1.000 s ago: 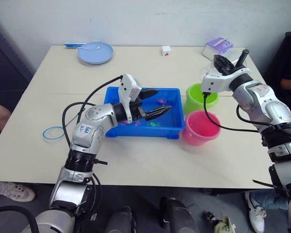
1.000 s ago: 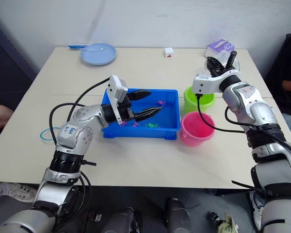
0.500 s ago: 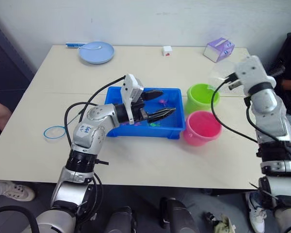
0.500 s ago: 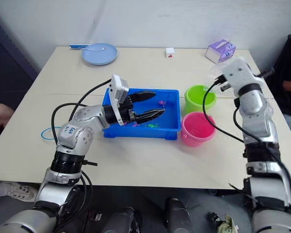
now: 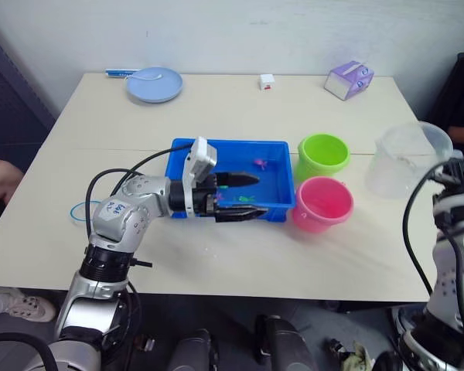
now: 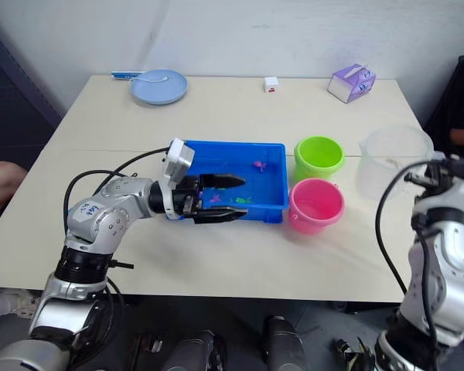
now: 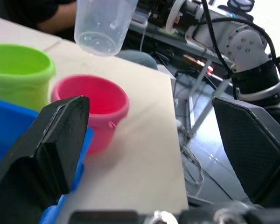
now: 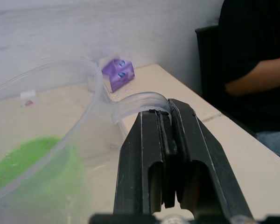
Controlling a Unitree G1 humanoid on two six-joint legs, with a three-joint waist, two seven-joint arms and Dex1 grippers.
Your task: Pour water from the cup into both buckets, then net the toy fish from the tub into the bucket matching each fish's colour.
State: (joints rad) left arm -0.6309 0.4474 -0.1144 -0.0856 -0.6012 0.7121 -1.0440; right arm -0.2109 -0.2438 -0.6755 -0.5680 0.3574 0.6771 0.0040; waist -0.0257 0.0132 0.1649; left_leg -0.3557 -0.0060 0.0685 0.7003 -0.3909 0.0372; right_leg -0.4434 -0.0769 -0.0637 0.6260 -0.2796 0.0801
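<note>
Pinching the cup [image 6: 393, 161] by its handle, the right claw [image 8: 169, 122] holds it beside the green bucket [image 6: 319, 157].

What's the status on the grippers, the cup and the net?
Right gripper shut on cup handle, cup upright beside the buckets. Left gripper open over tub, holding nothing. Net lying on the table, untouched. Nothing in the way.

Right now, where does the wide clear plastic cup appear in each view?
Left eye view: cup, far right, beyond the pink bucket.
Right eye view: cup, right of both buckets.
Left wrist view: cup, above the pink bucket.
Right wrist view: cup, handle pinched by the right gripper.
Landmark: the pink bucket.
</note>
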